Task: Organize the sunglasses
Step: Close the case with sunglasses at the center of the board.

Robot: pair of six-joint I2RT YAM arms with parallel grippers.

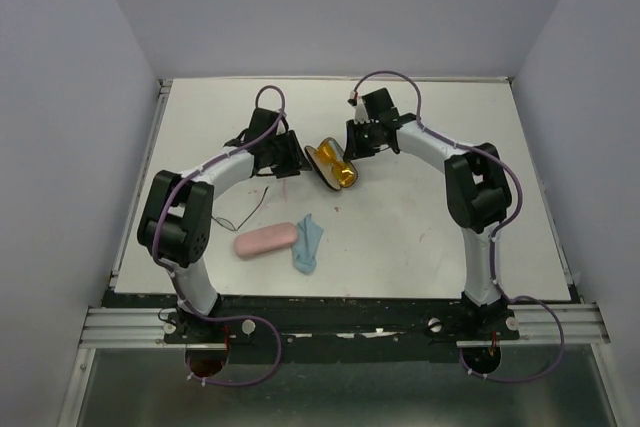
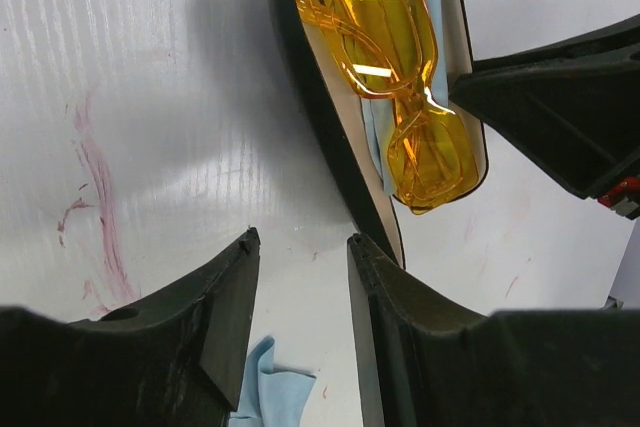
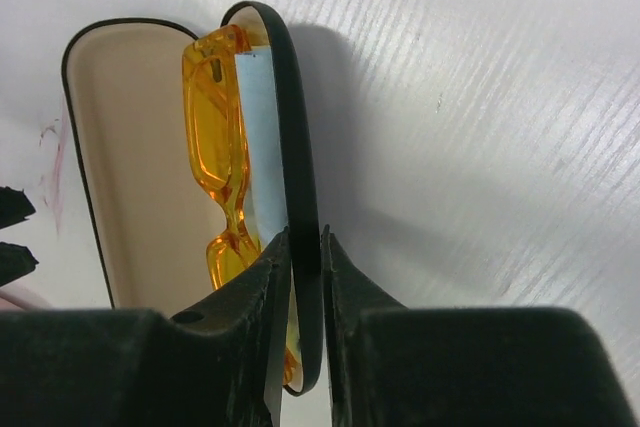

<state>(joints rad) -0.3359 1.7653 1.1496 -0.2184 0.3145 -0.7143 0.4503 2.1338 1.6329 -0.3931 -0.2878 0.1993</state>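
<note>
The orange-yellow sunglasses (image 1: 341,169) (image 2: 400,67) (image 3: 215,117) lie folded in an open black case (image 1: 324,159) (image 2: 322,127) (image 3: 130,147), on a light-blue cloth (image 3: 262,137) lining it. My right gripper (image 1: 358,147) (image 3: 305,237) is at the case's right side, its fingers shut on the case's black side wall. My left gripper (image 1: 292,159) (image 2: 300,242) stands open just left of the case, nothing between its fingers, the right fingertip close to the case's rim.
A shut pink case (image 1: 263,240) lies nearer the front, with a second light-blue cloth (image 1: 308,244) (image 2: 265,387) beside it. A pair of thin-framed glasses lies on the white table (image 1: 450,247). Pink marks stain the surface (image 2: 100,187).
</note>
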